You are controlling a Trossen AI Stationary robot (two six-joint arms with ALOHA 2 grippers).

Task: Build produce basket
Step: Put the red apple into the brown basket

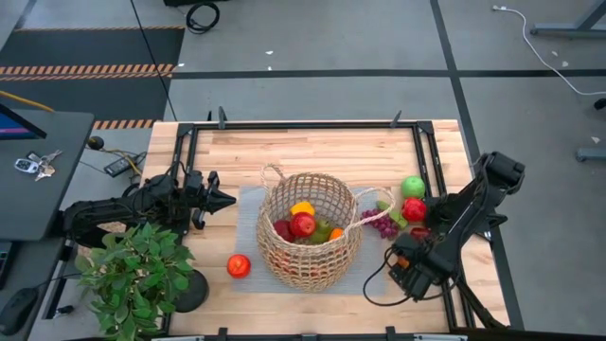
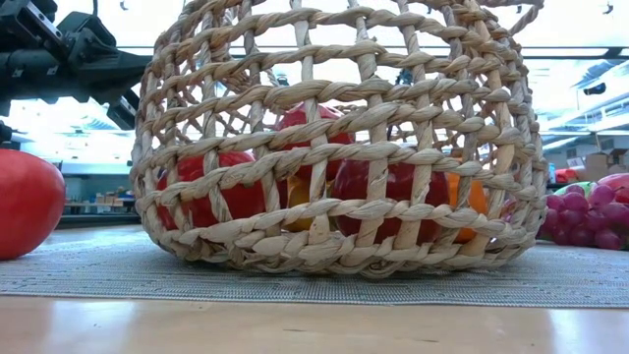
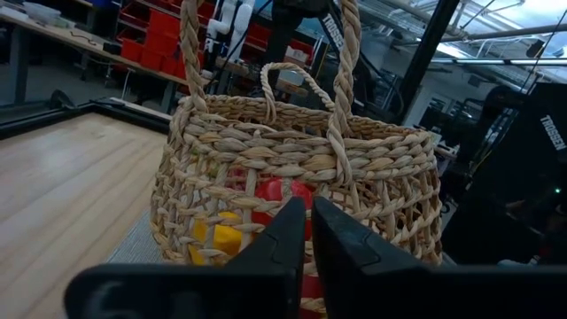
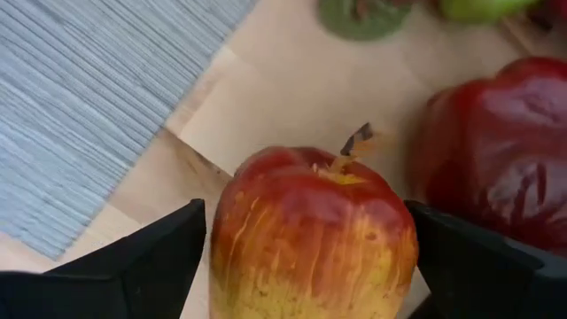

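- Your potted plant [image 1: 133, 270] sits at the desk's [image 1: 322, 147] near-left corner, leaves spilling over the edge.
- Your left gripper [image 1: 227, 200] hovers near the left edge, pointing at the basket [image 1: 310, 242]; jaws clenched on nothing, tips pressed together in the left wrist view [image 3: 308, 232], just short of the wicker wall.
- A red fruit [image 1: 239, 266] lies loose on the mat's left edge toward the near edge, just left of the basket; the low view shows it at far left [image 2: 25, 202].
- The basket stands mid-desk on a grey mat [image 1: 248, 216], upright, one loop handle toward the far-left, the other on its right side.
- Inside you've got a red apple [image 1: 303, 224] on top, a yellow pepper [image 1: 302, 207] beside it, a dark red fruit [image 1: 282, 229], something green and an orange piece [image 1: 336, 233] by the right wall.
- Purple grapes [image 1: 381, 222] lie just right of the basket, partly off the mat.
- A green apple [image 1: 413, 187] sits near the right edge, toward the far side.
- Your right gripper [image 4: 306, 244] is at the right edge, over the fruit cluster; jaws spread wide, one either side of a red-yellow apple [image 4: 314, 235]; can't tell if they touch it.
- A dark red pepper [image 4: 492, 155] lies just beside that apple.
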